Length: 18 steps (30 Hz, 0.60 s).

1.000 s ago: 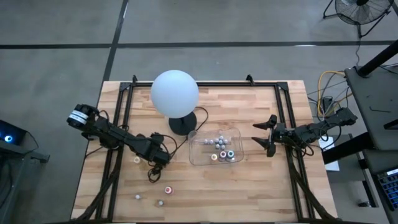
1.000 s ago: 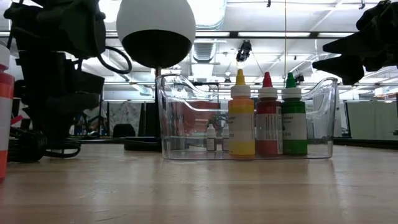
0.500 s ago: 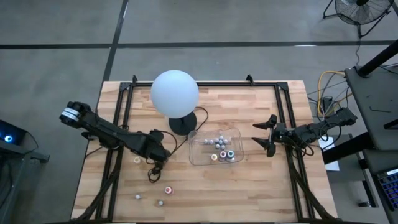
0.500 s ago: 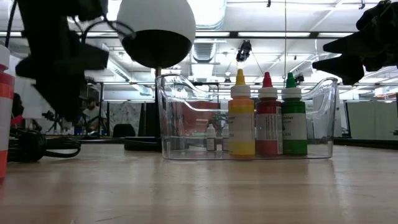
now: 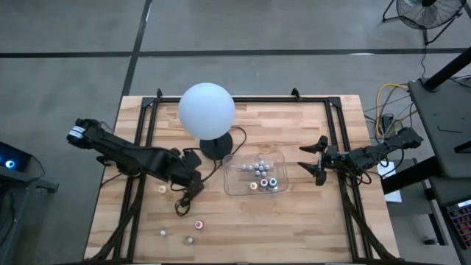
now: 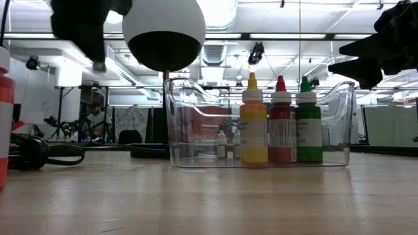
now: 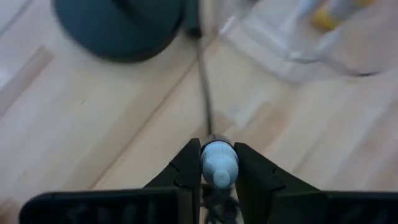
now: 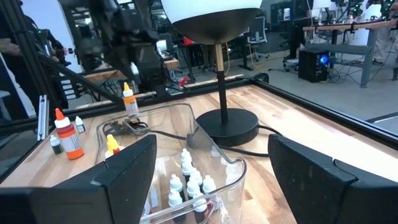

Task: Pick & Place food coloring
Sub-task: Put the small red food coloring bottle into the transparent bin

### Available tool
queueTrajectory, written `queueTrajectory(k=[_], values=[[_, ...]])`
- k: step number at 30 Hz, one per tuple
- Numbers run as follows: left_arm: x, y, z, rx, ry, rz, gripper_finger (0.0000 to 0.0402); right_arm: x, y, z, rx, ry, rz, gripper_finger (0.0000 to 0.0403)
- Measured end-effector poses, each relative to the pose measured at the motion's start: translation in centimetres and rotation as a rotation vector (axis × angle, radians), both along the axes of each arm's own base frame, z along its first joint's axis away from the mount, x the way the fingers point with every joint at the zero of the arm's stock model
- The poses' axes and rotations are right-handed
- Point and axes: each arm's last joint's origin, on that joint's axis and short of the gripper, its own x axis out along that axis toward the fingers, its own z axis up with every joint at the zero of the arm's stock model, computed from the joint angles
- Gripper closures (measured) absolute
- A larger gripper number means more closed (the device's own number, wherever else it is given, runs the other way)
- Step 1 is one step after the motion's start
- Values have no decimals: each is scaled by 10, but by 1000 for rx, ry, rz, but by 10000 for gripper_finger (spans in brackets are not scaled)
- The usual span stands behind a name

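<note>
My left gripper (image 5: 190,177) is raised above the table, left of the clear tray (image 5: 229,190), and is shut on a tiny pale-capped food coloring bottle (image 7: 219,167). The tray holds several more bottles, among them yellow (image 6: 253,121), red (image 6: 281,122) and green (image 6: 308,122) ones standing upright. Loose bottles stand on the wood at the near left: a yellowish one (image 5: 162,189), a red one (image 5: 199,224) and two pale ones (image 5: 163,232). My right gripper (image 5: 318,163) waits open and level, right of the tray. My left gripper pinches the small bottle between its two fingers (image 7: 186,171), one on each side of its round body (image 7: 219,163). The fingers point steeply down from above. I see the bottle end on, lifted clear of the table.
A white globe lamp (image 5: 207,110) stands on a black base (image 5: 216,146) just beyond the tray, and its cord (image 5: 188,197) trails over the wood under my left gripper. Black frame rails (image 5: 147,125) run along the table's sides.
My left gripper has risen well above the table with the bottle held shut in it, and its wrist has rolled somewhat. The bottle now hangs high off the wood.
</note>
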Motion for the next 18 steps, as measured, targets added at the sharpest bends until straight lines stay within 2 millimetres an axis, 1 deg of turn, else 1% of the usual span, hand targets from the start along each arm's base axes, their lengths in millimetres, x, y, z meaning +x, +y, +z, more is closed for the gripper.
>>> queueTrajectory(k=[4,7,10,13,18], values=[[7,-3,20,5,-52,-62,354,0,0,0,0,0,0,102],[13,-5,28,20,-71,-95,354,0,0,0,0,0,0,97],[20,-8,29,31,-74,-114,354,0,0,0,0,0,0,94],[28,-11,26,35,-64,-115,354,0,0,0,0,0,-1,92],[48,-16,24,39,-62,-114,354,0,0,0,0,0,-1,96]])
